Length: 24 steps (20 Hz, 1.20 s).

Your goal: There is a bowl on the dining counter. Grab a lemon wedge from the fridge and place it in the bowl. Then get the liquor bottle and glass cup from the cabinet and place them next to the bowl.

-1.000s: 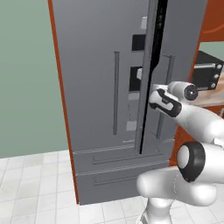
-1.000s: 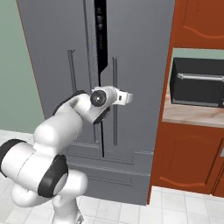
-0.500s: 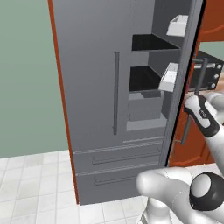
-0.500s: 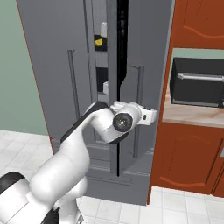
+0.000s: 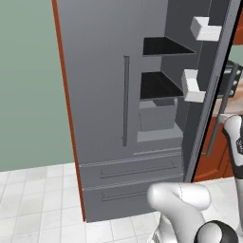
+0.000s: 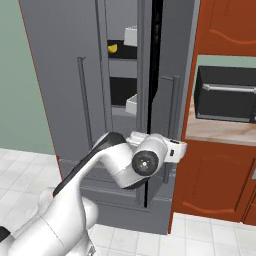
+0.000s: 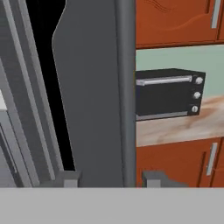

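Step in hand: opening the fridge point(image 5: 104, 95) to get at the lemon wedge point(image 6: 113, 48); bowl, bottle and cup stages not begun, by my reading.
Fridge door: right door point(image 5: 211, 95) swung partly out, seen nearly edge-on in the left base view; white door bins point(image 5: 205, 28) face the shelves. Left door shut.
Door handle: vertical bar point(image 7: 125, 87) runs up the middle of the hand view, from 6 toward 12 o'clock.
Gripper: gripper point(image 7: 111, 178) has its two tips showing at 6 o'clock in the hand view, parted, one on each side of the handle bar; jaws loose, not pinching it, nothing carried.
Lemon wedge: small yellow piece on an upper fridge shelf, at about 11 o'clock in the right base view, just beside a white bin point(image 6: 131, 35).
Surroundings: dark toaster oven point(image 6: 226, 94) on the wood counter point(image 6: 220, 132) at 3 o'clock of the fridge; red cabinets above and below.
Doing it well: I judge the gap wide enough for the forearm. Approach the upper shelf from the open side, clear of the bins.
Risk: elbow brushing the door edge could swing it back.
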Available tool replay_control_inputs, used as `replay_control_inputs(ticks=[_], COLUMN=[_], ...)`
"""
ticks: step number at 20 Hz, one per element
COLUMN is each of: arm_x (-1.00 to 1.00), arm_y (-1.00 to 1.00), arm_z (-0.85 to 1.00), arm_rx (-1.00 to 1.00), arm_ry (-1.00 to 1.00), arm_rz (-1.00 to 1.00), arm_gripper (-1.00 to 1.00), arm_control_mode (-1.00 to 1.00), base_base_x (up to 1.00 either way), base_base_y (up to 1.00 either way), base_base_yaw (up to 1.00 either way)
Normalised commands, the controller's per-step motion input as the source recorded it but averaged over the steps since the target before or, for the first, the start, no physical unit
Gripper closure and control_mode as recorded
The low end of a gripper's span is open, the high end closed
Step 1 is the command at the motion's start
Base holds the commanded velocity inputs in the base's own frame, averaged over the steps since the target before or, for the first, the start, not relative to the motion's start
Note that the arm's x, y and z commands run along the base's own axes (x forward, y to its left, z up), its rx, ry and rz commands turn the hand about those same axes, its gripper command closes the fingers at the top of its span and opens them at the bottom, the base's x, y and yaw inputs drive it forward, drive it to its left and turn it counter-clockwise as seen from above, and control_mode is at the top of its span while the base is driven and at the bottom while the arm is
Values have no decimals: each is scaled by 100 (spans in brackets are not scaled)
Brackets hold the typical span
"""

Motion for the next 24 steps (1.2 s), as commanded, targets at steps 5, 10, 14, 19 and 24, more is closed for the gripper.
replay_control_inputs(ticks=[5,10,14,19,24], arm_x=[-100,-81,1,63,94], arm_y=[79,100,100,99,59], arm_z=[20,25,21,12,3], arm_rx=[-5,-14,-16,-15,-10], arm_ry=[-1,-1,4,11,10], arm_rz=[0,0,0,0,-1], arm_gripper=[-100,-100,-100,-100,-100], arm_control_mode=[-100,-100,-100,-100,-100], base_base_x=[0,0,0,0,0], base_base_y=[0,0,0,0,0], base_base_yaw=[0,0,0,0,0])
